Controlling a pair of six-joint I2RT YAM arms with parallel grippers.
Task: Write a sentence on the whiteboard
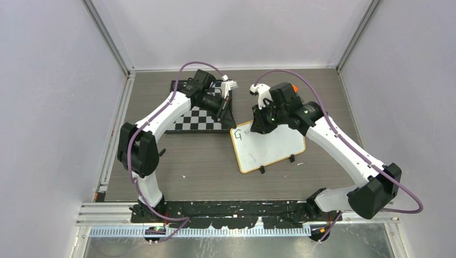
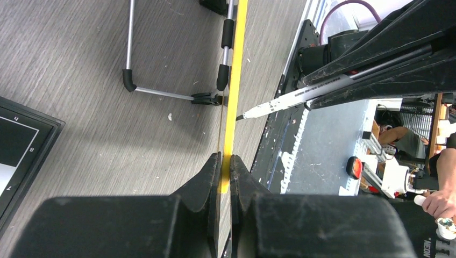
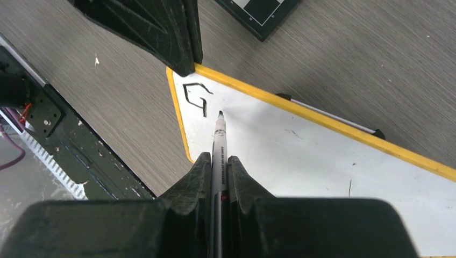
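Observation:
The whiteboard [image 1: 277, 148] with its yellow-orange rim lies tilted at mid-table, a black "G" [image 1: 238, 135] drawn in its top left corner. My left gripper [image 1: 232, 124] is shut on the board's rim at that corner; the left wrist view shows the yellow edge [image 2: 232, 107] pinched between its fingers. My right gripper [image 3: 219, 160] is shut on a grey marker [image 3: 219, 141], whose black tip sits just right of the "G" [image 3: 197, 95] over the white surface [image 3: 301, 156]. The marker [image 2: 290, 99] also shows in the left wrist view, pointing at the board's edge.
A black-and-white chessboard [image 1: 200, 119] lies at the back left, partly under my left arm. The board's black feet and metal stand [image 2: 161, 92] rest on the grey wooden table. Walls close in both sides and the back.

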